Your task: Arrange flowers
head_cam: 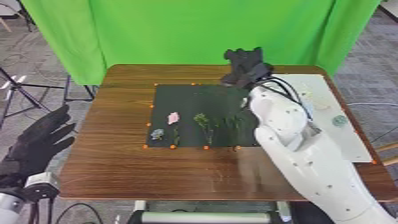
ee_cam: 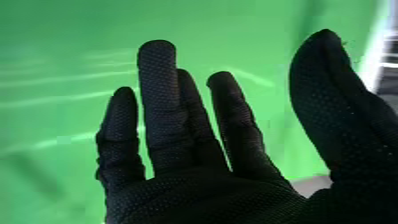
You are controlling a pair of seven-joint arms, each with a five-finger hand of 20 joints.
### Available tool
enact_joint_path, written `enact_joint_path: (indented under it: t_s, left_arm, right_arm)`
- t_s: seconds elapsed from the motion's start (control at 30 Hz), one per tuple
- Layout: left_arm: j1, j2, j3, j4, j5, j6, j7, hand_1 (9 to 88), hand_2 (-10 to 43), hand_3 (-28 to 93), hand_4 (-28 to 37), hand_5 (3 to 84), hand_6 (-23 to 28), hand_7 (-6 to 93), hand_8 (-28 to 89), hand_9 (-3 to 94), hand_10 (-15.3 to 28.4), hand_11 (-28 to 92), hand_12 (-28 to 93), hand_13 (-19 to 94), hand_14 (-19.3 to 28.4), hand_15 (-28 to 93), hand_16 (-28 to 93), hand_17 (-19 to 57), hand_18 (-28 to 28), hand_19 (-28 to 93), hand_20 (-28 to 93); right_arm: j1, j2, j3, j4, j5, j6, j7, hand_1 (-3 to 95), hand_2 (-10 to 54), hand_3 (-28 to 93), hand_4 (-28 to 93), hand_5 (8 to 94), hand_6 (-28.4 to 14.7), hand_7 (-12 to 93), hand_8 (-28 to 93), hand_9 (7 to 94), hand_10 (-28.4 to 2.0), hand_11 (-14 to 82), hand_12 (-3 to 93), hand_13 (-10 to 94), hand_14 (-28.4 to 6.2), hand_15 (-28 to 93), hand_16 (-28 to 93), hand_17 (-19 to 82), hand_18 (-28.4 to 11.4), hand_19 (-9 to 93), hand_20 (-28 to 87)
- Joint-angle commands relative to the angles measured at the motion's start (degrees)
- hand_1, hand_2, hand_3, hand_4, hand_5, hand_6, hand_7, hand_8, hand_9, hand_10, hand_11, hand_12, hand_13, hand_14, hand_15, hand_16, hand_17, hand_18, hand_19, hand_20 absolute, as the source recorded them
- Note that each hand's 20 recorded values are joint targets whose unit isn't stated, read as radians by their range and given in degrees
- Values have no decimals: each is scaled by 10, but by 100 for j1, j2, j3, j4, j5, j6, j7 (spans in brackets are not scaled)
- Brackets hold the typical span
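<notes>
The fingers of my right hand (ee_cam: 209, 197) stand straight and well spread, thumb wide of them, holding nothing; the hand is at the far edge of the table (head_cam: 107, 172), before the green curtain (head_cam: 222, 30). Nearer, on the dark mat (head_cam: 185, 102), lie the pink flower (head_cam: 173, 118), the pale blue flower (head_cam: 157, 134) and the green sprig (head_cam: 202, 121). I judge the step to be choosing the next stem. For a good grasp, I should narrow the fingers before descending, pinch the stem (never the petals, which may crush) and lift gently, keeping my forearm off its neighbours. My left hand (head_cam: 35, 142), fingers extended and empty, waits beside the table.
</notes>
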Motion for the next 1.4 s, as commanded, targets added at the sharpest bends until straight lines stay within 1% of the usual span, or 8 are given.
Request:
enact_joint_path:
  t_s: [0.03,0.4,0.87,1.03,1.1,1.2,1.3,1.4]
  left_arm:
    - [78,-76,-27,-54,10,64,22,231,-15,699,-278,221,7,172,-84,178,89,82,222,130,110,140,87,-126,186,361,85]
    - [50,-105,14,-38,10,69,19,230,-15,699,-279,222,7,171,-83,177,88,81,221,129,110,141,87,-126,186,361,84]
    - [12,-115,58,-15,11,76,42,230,-15,700,-279,220,6,173,-84,177,88,80,222,129,110,143,86,-127,186,361,84]
    - [18,-107,48,-7,2,80,49,229,-14,700,-279,220,6,173,-84,177,89,80,222,130,110,143,86,-127,186,362,84]
    - [6,-112,53,-3,6,70,43,229,-15,700,-279,220,6,173,-84,178,89,80,221,130,111,143,86,-127,186,361,84]
    - [8,-102,55,-1,9,74,31,230,-15,700,-280,221,7,172,-84,177,89,82,222,130,110,142,85,-127,187,362,84]
    - [12,-103,39,2,12,57,36,230,-14,700,-280,221,7,172,-83,177,89,83,222,130,111,143,86,-127,187,362,84]
    - [18,-77,37,7,4,51,46,230,-14,700,-280,221,6,171,-84,177,89,83,221,130,111,142,85,-127,187,362,84]
  right_arm:
    - [-1003,1192,850,174,-67,6,1230,280,-81,864,-274,340,-53,266,-115,390,-157,181,237,443,-98,581,193,97,-208,693,496]
    - [-2043,1304,2034,-77,304,-342,1979,265,-95,831,-282,345,-83,230,-93,395,-181,175,228,443,-116,603,193,105,-221,714,498]
    - [-2036,1278,2240,655,454,-627,2319,265,-95,830,-283,371,-88,238,-91,431,-173,223,234,462,-110,606,189,108,-221,712,496]
    - [-2100,1304,2245,819,446,-481,2196,275,-95,838,-282,391,-80,251,-97,452,-165,238,231,485,-102,604,191,116,-220,713,493]
    - [-2197,1318,2261,879,292,-192,2003,284,-95,844,-282,402,-72,260,-103,476,-156,254,232,508,-96,604,194,120,-220,714,492]
    - [-2263,1341,2175,997,87,308,1729,352,-94,846,-280,488,-16,343,-159,584,-102,362,262,601,-71,630,224,145,-210,724,491]
    - [-2302,1332,2164,984,83,525,1572,469,-94,792,-282,573,16,468,-19,752,-64,242,464,695,-46,630,301,201,-202,752,492]
    - [-2377,1338,2215,876,99,586,1530,520,-94,785,-282,661,32,497,14,844,-53,242,519,765,-33,639,296,240,-199,769,492]
